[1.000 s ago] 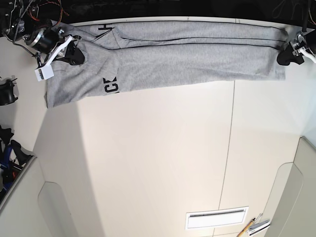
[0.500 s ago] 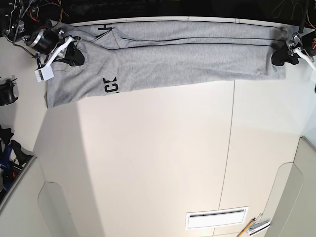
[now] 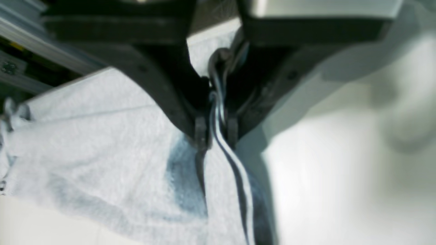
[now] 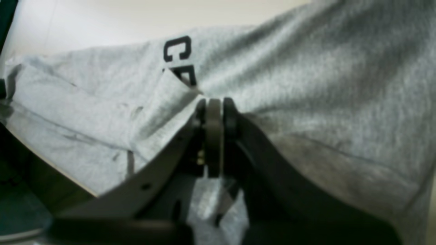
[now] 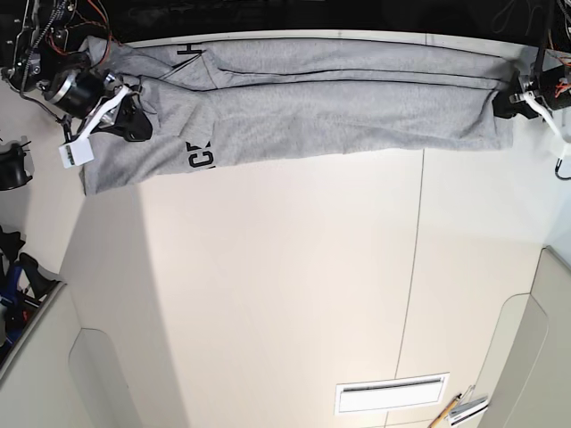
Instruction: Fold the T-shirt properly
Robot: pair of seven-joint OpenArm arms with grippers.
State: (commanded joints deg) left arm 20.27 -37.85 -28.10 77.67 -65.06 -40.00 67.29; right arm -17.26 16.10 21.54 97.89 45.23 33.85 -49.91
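The right pincer (image 5: 136, 127) was over the left end of the T-shirt (image 5: 312, 116) in the base view, its fingertips closed or nearly so against the cloth; whether any cloth was caught between them I cannot tell. Beneath and around that pincer the grey fabric lay bunched in small folds. Just beside it, on the side toward the other arm, a ridge of cloth partly covered some black block lettering (image 4: 178, 51).

From there the T-shirt ran across the worktop (image 5: 268, 267) in a long band, between the two pincers, with layered folds along its length and more black lettering near the band's far edge, a little beyond the right pincer.

At the band's other end, the left pincer (image 3: 217, 136) was clenched on the T-shirt's edge, several layers gathered upright between its fingers. The wrist view there was blurred, so the number of layers seemed uncertain. Below that pincer, the gripped edge hung in a loose fold.
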